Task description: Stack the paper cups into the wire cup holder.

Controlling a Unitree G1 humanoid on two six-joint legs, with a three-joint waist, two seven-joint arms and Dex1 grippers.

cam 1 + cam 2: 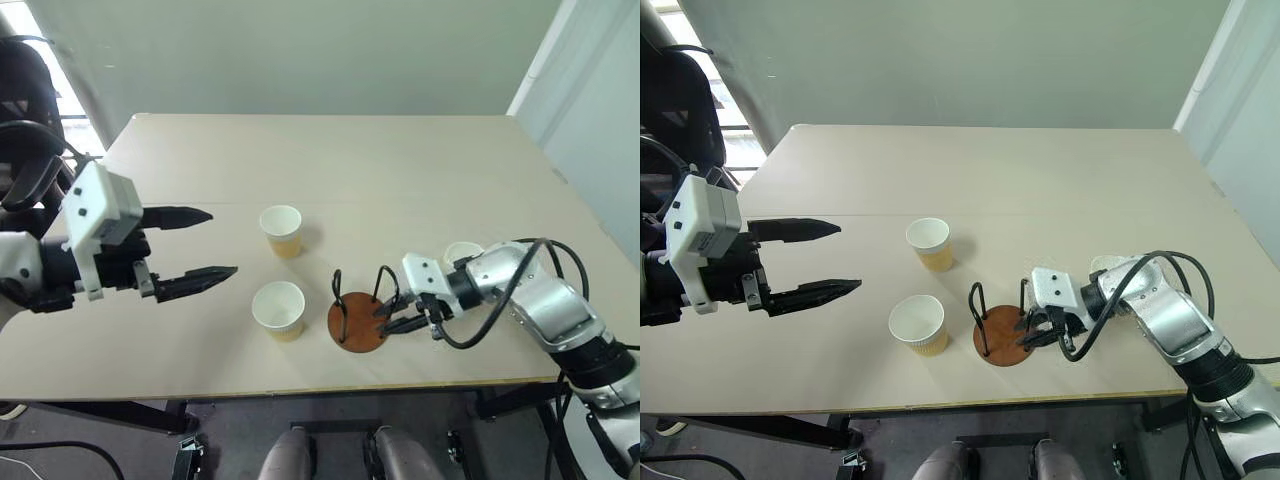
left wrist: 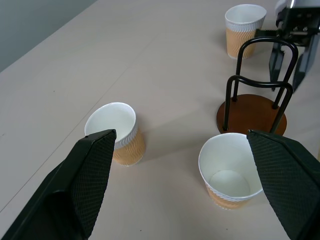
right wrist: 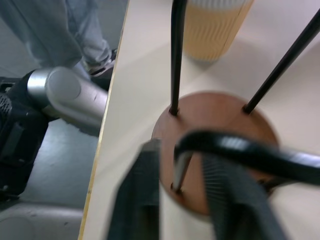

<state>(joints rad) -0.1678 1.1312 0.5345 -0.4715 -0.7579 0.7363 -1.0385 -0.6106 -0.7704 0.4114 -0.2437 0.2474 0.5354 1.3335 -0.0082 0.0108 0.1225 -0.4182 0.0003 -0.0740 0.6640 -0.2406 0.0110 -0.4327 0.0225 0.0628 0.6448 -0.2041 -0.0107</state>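
3 paper cups upright on the table (image 1: 420, 160): one (image 1: 281, 231) toward the middle, one (image 1: 279, 310) nearer the front edge just left of the wire cup holder (image 1: 357, 318), a 3rd (image 1: 461, 253) to the right, partly hidden behind the right arm. 1 wire cup holder, brown disc base w/ 2 black wire loops standing upright, no cup in it, near the front edge. Left gripper (image 1: 198, 244) hangs over the table's left part, fingers wide apart and holding nothing; right gripper (image 1: 400, 316) at the holder's right side, fingers partly apart either side of a wire loop, can't tell if touching.
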